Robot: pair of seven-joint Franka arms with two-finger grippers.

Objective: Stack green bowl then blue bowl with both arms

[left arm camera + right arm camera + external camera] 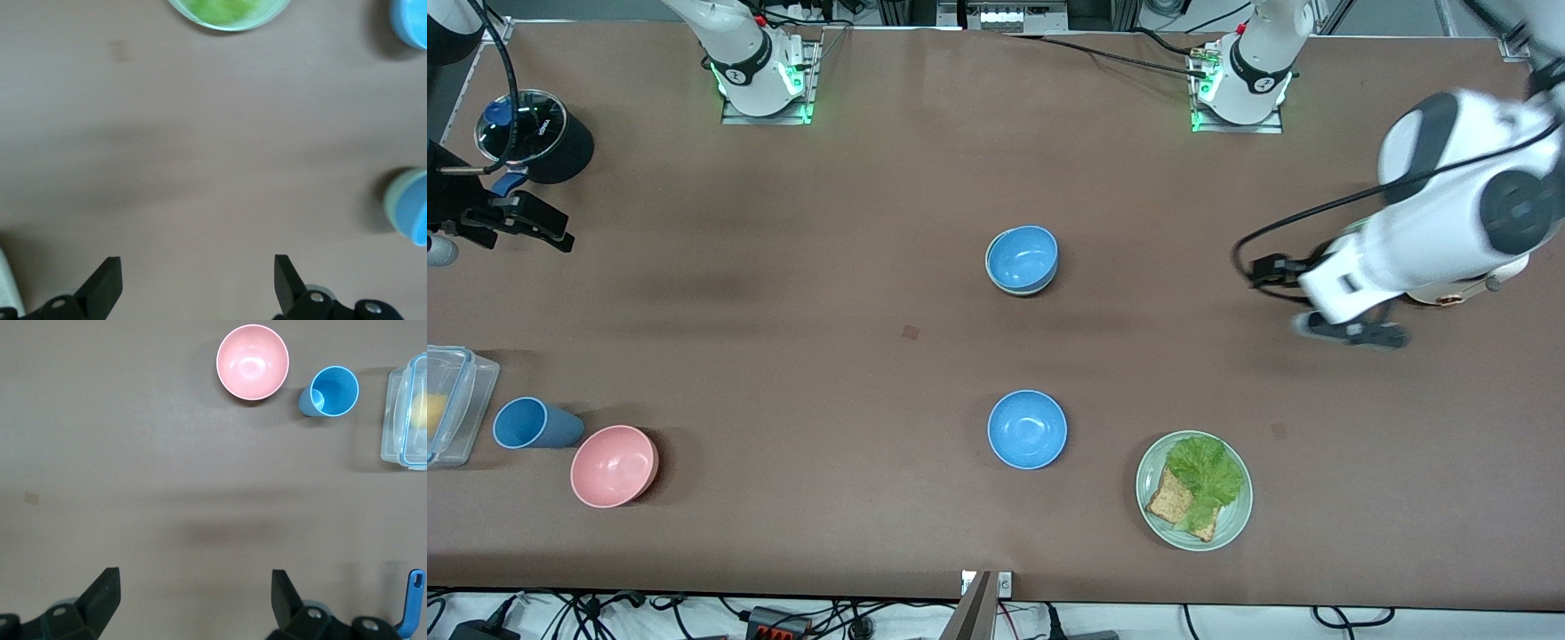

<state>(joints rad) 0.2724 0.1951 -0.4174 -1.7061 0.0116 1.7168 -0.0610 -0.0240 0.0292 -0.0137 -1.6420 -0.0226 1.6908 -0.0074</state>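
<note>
Green plate [1232, 524], nearest the front camera, toward the left arm's end of the counter [783, 356]: holds a lettuce leaf [1207, 476] over a slice of toast [1170, 498]. Its rim also shows in the left wrist view.

Blue bowl [1027, 429]: upright on the counter, near mid-width, just beside the plate toward the right arm's end, a little farther from the camera. Nothing in it.

Second blue bowl [1023, 258]: farther from the camera, in line with the first, well apart from it. It sits nested inside the green bowl [1003, 286], of which only a pale rim shows around its lower edge. Left wrist view gives the same pair: pale rim [397, 200] around blue [415, 217]. Nothing inside the top bowl.

Left tool [1352, 331]: over bare counter toward the left arm's end, well apart from the stack, fingers [107, 283] spread wide, holding nothing.

Right tool [511, 218]: over the counter's edge at the right arm's end, fingers [105, 592] spread apart, holding nothing; arm waits.

Right arm's end, near the camera: pink bowl [614, 466], empty; blue cup [532, 424] just beside it, standing upright, empty; clear plastic box [458, 404] at the edge with something yellow inside. Black round container [538, 133] stands farther off, near the right tool; contents unclear.
</note>
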